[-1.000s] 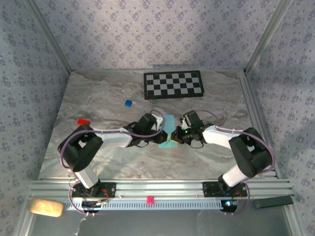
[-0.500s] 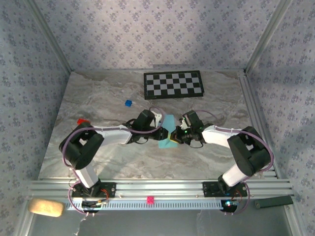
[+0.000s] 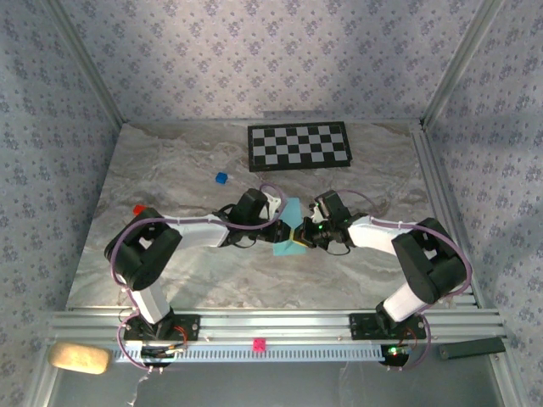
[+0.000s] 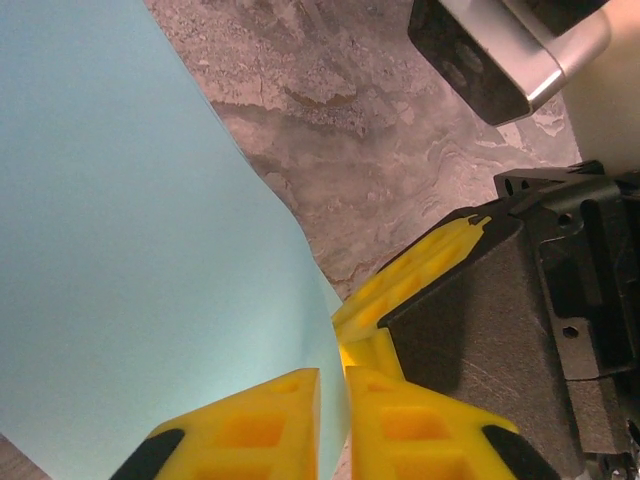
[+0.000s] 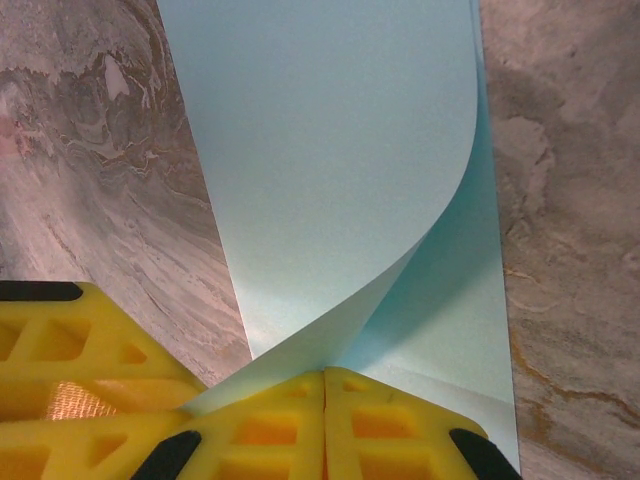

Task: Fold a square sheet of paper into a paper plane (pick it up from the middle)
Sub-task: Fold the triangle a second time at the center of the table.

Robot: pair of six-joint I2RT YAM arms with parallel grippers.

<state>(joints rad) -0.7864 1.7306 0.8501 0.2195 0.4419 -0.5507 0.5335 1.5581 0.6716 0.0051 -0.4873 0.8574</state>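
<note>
Light-blue sheet [image 3: 291, 227] curled over itself, on the surface [image 3: 170, 170] just arm-side of checkerboard [image 3: 298, 146]. L end effector [image 4: 333, 385] & R end effector [image 5: 325, 385] meet tip to tip, only R clamped on sheet. Arms low, reaching inward. Blue cube [image 3: 221, 178] left of checkerboard; red bit [image 3: 138, 209] further left.

checkerboard [image 3: 298, 146] behind square sheet of paper [image 3: 289, 247], cube [image 3: 221, 178] further left

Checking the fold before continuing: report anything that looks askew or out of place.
The light-blue paper sheet is not lying flat: it curls over itself in a loose, uncreased bend, pinched by the right gripper. A small blue cube and a red object sit stray on the table.
</note>
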